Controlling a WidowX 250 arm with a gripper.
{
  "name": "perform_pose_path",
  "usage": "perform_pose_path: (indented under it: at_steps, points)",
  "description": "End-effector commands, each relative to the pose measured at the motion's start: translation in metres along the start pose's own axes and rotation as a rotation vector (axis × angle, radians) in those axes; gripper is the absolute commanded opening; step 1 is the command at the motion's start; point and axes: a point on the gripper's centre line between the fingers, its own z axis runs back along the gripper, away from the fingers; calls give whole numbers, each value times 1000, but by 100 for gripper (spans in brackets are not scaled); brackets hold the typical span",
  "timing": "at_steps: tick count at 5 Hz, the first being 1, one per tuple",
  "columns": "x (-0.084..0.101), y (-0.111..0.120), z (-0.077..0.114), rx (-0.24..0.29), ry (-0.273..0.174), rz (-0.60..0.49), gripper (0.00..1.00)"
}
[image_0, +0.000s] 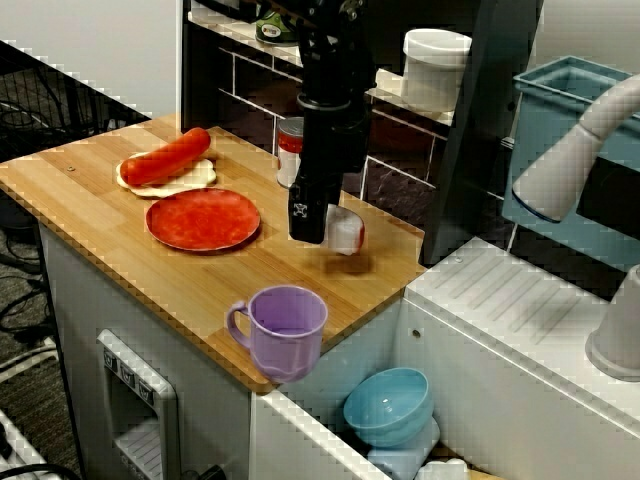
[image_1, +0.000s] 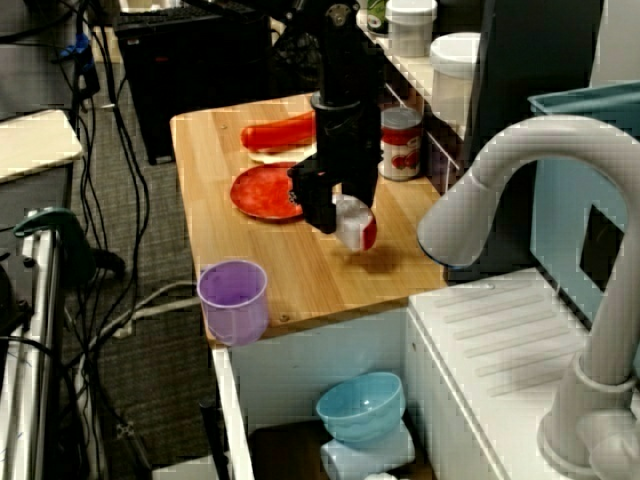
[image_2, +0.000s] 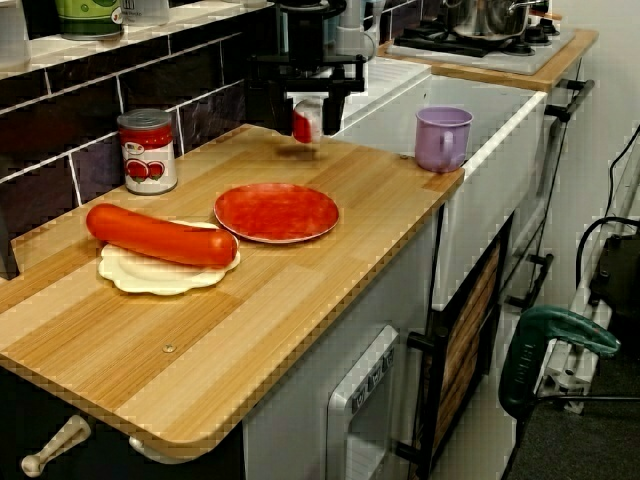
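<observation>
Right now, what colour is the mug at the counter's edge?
The mug is light purple, clearest in the view from the front.

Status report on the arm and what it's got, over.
Pincer shut on small white-and-red object, held above wooden counter. Nearby: round red plate, purple plastic mug, both apart from it.

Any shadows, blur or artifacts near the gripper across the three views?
View facing the tiled wall: gripper holds a white-and-red object, soft shadow on the wooden counter beneath; counter edges look stair-stepped. View from the sink end: same shadow, faucet fills the right foreground. View along the counter: held object slightly blurred, sausage and red plate sharp.
</observation>
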Motion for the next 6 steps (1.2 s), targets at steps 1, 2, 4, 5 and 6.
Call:
perform_pose_path:
  at_steps: [1,2,4,5,6]
  points:
    - [2,3,22,57,-25,-19,100]
    - [-4,5,21,26,-25,-15,100]
    - [-21,7,47,-25,-65,32,100]
    - [-34,4,57,-23,-71,119,100]
    - [-47,1,58,6,-51,143,100]
